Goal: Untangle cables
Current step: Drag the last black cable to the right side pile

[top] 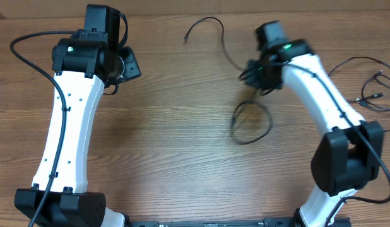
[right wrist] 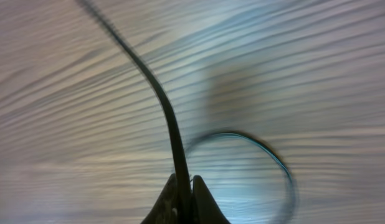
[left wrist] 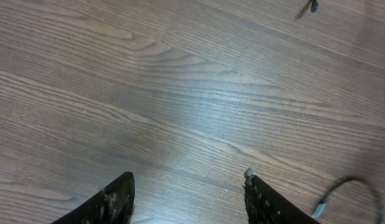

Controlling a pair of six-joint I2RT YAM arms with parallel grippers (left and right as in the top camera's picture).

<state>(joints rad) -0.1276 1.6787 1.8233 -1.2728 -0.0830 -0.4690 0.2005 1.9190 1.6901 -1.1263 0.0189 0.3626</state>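
A thin black cable (top: 215, 38) runs from a free end at the table's top middle down to my right gripper (top: 250, 74), then hangs on into a loop (top: 250, 123) over the table centre. In the right wrist view my right gripper (right wrist: 185, 182) is shut on this black cable (right wrist: 156, 93), and the loop (right wrist: 267, 155) shows blurred below. My left gripper (top: 127, 66) is at the upper left, away from the cable. In the left wrist view its fingers (left wrist: 187, 186) are open and empty over bare wood.
A second bunch of thin black cables (top: 372, 85) lies at the right table edge. Cable ends show at the top right (left wrist: 312, 7) and bottom right (left wrist: 332, 196) of the left wrist view. The table (top: 170, 139) is brown wood.
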